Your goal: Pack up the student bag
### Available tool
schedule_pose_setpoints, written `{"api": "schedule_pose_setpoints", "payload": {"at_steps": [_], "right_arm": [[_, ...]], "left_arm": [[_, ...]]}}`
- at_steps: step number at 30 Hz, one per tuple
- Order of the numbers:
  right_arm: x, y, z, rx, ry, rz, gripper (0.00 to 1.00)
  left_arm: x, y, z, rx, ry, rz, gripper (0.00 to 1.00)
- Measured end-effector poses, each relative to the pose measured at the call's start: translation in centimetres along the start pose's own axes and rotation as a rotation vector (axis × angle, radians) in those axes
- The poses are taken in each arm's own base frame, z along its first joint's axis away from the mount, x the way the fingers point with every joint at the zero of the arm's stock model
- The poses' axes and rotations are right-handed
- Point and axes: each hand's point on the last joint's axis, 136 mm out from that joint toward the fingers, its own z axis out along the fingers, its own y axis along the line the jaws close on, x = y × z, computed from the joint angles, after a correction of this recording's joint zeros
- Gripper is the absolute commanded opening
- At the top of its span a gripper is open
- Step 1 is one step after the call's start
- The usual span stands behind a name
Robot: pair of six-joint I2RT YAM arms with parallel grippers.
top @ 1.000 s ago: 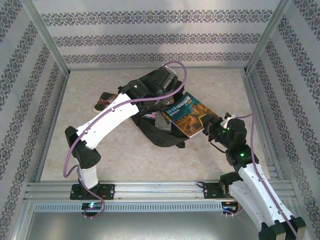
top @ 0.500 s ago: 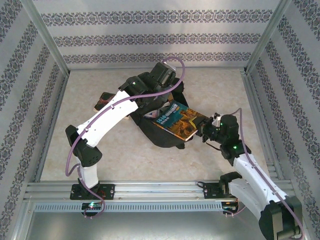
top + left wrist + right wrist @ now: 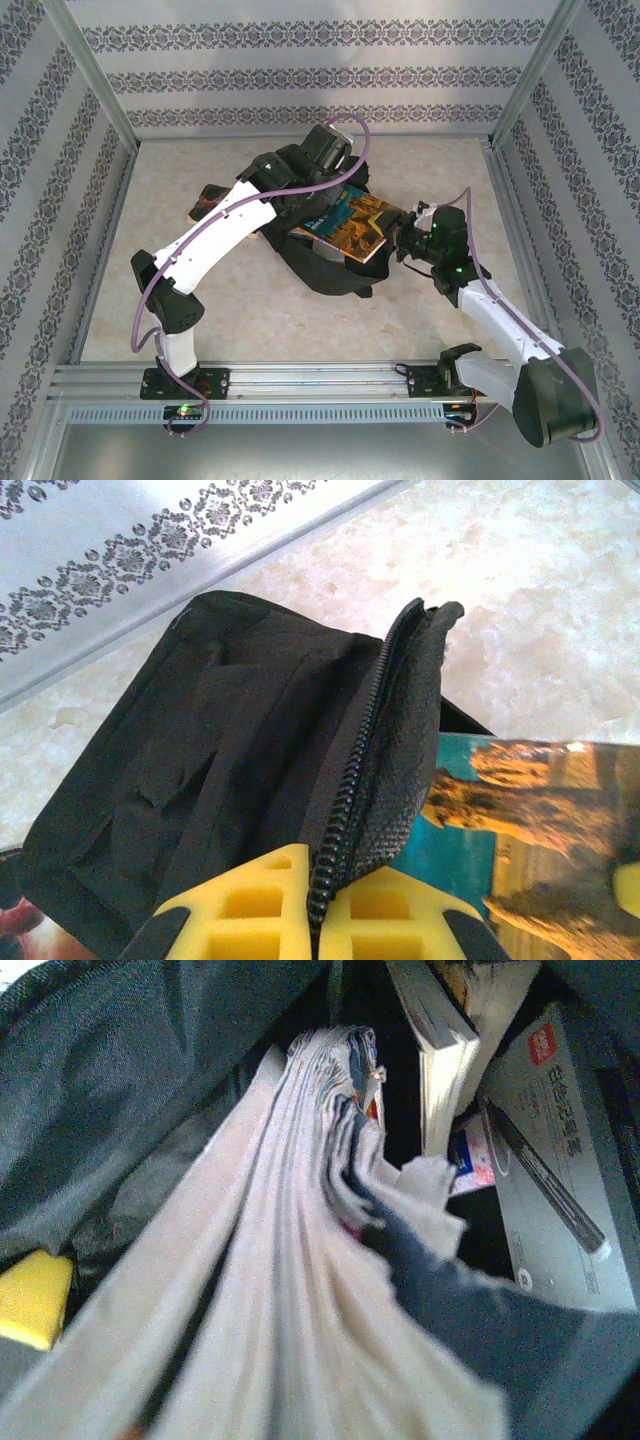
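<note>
One set of fingers is on the student bag (image 3: 325, 265), which lies mid-desk (image 3: 250, 320); my left fingers (image 3: 250, 920) are pinched tight on its zip edge, holding the flap up; my right fingers (image 3: 30, 1295) look clamped on a book (image 3: 350, 222), its fanned pages inside the bag's mouth, beside a white box (image 3: 560, 1190).

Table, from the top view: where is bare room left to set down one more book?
Bare table lies between the bag and the front rail; also along the back wall and in the far right corner. The middle is crowded: the left gripper pinches the bag's flap, the right gripper holds the book at its mouth.
</note>
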Motion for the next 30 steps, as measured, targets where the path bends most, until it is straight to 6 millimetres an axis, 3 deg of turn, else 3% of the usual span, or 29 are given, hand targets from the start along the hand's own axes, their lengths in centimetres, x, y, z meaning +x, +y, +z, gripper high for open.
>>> {"api": "schedule_pose_setpoints", "payload": {"at_steps": [13,16,23,25,27,30], "right_arm": [[-3.4,-1.0,2.9,0.073,-0.129,-0.091,0.00],[-2.9,-1.0,4.8,0.076,-0.147,-0.126,0.00],[-2.5,-2.8,11.5,0.096,-0.183,-0.166,0.00],[-2.8,-2.7,13.7,0.085,-0.189,-0.178,0.06],[-3.1,-3.0,16.1,0.074,-0.189,-0.186,0.25],[-3.7,-3.9,17.6,0.072,-0.195,-0.180,0.45]], "left_arm": [[0.1,-0.5,-0.5,0.041,-0.006,-0.021,0.00],[0.2,-1.1,-0.4,0.071,-0.003,-0.047,0.00],[-0.5,-2.9,0.3,0.153,0.004,-0.128,0.00],[-0.5,-3.2,0.4,0.169,0.010,-0.139,0.00],[-0.5,-3.3,0.5,0.176,0.012,-0.149,0.00],[-0.6,-3.5,0.4,0.185,0.008,-0.160,0.00]]}}
